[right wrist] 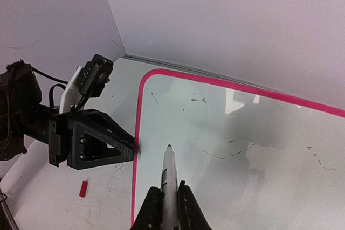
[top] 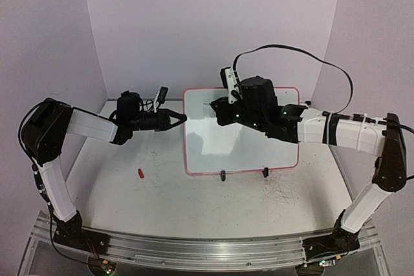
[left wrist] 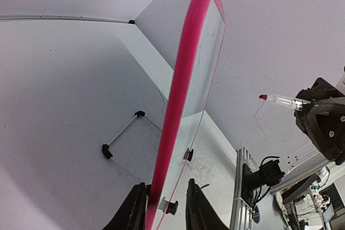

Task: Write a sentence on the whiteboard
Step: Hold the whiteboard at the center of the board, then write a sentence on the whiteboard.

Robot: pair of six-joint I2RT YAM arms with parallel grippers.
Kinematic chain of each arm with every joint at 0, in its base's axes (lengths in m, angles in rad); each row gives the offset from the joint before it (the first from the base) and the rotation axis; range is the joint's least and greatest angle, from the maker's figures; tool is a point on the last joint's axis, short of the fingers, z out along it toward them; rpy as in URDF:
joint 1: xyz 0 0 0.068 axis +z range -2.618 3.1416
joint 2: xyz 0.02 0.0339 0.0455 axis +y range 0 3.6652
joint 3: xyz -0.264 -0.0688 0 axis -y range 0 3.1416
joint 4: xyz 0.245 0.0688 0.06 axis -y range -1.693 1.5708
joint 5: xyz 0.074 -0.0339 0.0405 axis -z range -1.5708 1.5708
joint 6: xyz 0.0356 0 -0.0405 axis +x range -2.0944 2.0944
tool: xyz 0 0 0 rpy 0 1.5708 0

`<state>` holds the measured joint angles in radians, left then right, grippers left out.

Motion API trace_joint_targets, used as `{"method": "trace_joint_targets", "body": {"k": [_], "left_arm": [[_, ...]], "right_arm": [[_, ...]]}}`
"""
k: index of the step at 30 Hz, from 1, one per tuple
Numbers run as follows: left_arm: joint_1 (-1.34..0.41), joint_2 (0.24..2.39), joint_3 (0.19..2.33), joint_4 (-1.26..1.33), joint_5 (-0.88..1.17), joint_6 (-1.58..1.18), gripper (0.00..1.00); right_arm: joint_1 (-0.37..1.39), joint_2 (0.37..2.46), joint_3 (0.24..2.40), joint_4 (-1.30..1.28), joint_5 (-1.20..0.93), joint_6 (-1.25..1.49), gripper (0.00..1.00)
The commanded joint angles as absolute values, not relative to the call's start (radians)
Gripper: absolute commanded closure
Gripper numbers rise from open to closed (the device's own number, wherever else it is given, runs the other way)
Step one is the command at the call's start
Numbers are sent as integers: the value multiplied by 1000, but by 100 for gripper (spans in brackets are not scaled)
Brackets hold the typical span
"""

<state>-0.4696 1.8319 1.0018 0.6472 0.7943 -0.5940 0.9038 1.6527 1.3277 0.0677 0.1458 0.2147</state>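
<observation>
**Top view.** The whiteboard (top: 213, 143) stood propped toward the far middle of the desk (top: 162, 198). Its near edge rested on two black clip feet (top: 223, 175). Your left claw (top: 180, 119) extended from the left and met the board's left rim. Your right claw (top: 218, 106) hung over the far left part of the board, and this view did not show what it held. A small red cap (top: 140, 173) lay on the desk to the left of the board, well apart from it.

**Left wrist view.** The whiteboard (left wrist: 183, 95) appeared edge-on as a pink rim. That rim ran between the fingers (left wrist: 135, 208) of your left claw (left wrist: 164, 211), which was open around it. A thin wire stand (left wrist: 121, 138) with black tips sat behind the board. On the right, a marker (left wrist: 281, 100) with a red tip stuck out of your right claw (left wrist: 308, 109). It pointed at the board's face, and the tip stood apart from the face.

**Right wrist view.** Your right claw (right wrist: 168, 208) was clenched on the marker (right wrist: 168, 171). The marker's tip lay over the left part of the whiteboard (right wrist: 242, 187), just right of the pink rim. The board's face carried faint grey dashes and smudges. Your left claw (right wrist: 131, 150) touched the left rim with its tips. The red cap (right wrist: 83, 188) lay on the desk (right wrist: 108, 203) to the near left.
</observation>
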Motion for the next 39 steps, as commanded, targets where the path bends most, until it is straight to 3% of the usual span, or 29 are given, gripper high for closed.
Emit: {"method": "trace_joint_targets", "body": {"k": [1,10,21,32,39], "left_arm": [[-463,1842,1053,655,845,-618,71],[-463,1855,1055,656,862,-624,68],[-464,1871,1063,660,872,-626,78],[-463,1878,1061,661,874,-617,87],[-465,1891,1074,664,896,-616,78]], "right_arm": [[908,1640,1345,116,165,262,100],[908,1651,1356,137,150,249,100],[920,1718,1440,119,91,188,100],[943,1772,1488,108,195,174,100],[947,1782,1490,107,243,176,100]]}}
